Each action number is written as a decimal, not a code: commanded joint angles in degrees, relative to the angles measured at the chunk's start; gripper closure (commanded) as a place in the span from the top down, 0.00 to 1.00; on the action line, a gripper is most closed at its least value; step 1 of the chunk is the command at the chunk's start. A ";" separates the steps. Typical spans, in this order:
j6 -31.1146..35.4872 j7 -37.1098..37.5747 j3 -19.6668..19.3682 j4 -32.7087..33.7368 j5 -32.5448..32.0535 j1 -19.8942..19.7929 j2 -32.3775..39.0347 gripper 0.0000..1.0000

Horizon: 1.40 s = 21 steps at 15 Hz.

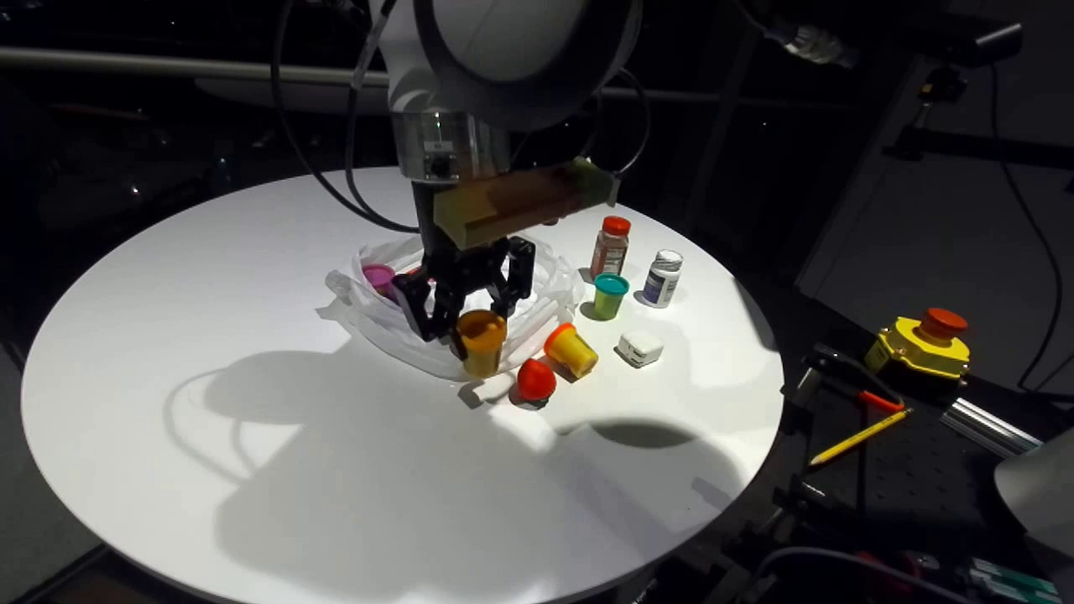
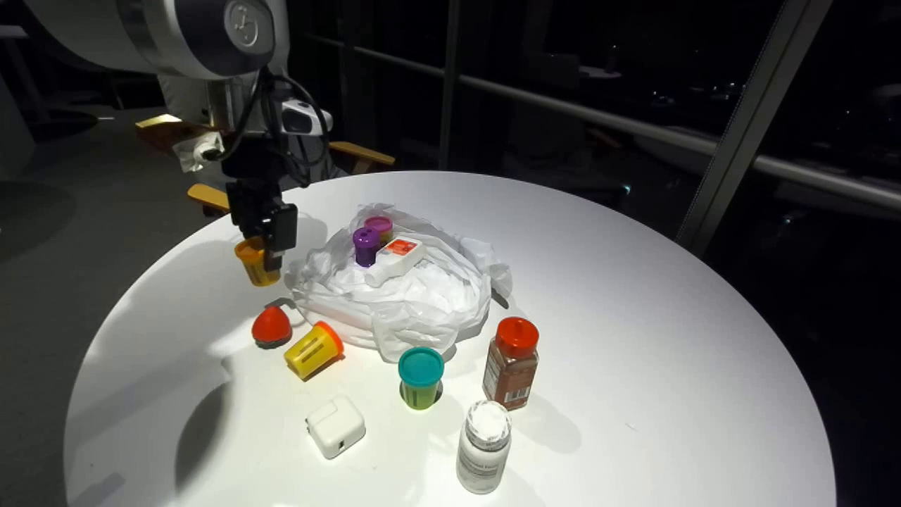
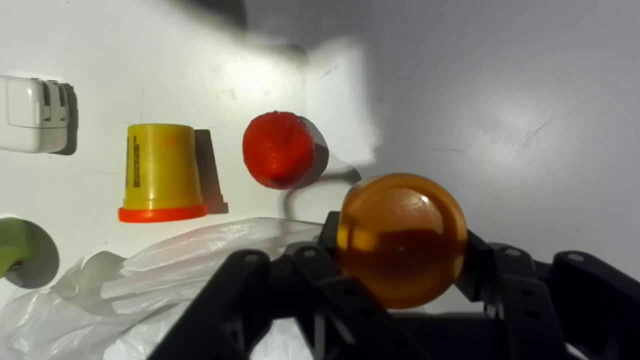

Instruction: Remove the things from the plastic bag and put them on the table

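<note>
Its hand (image 3: 401, 248) pinches the orange tub (image 1: 482, 346) between the fingers (image 3: 329, 235), over the table (image 2: 633, 366), just beside the plastic bag (image 2: 436, 285).

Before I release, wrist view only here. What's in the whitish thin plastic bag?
Observer: At least three things: a purple plastic cylinder, a round pink-lidded tub and a white item with an orange-red patch.
Operator: Any bottles outside my frame?
Observer: Yes, a clear red-capped jar and a white bottle, both upright on the round white table.
Operator: What's on top of the green tub cut off at my left edge?
Observer: A teal lid.
</note>
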 commanded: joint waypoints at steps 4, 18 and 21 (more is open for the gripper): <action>0.70 -8.53 2.53 3.57 0.98 -0.94 6.25 0.23; -3.32 -10.77 -2.42 9.24 -6.44 -2.04 1.69 1.00; -3.81 -14.81 -3.00 12.99 -6.97 -4.73 5.07 1.00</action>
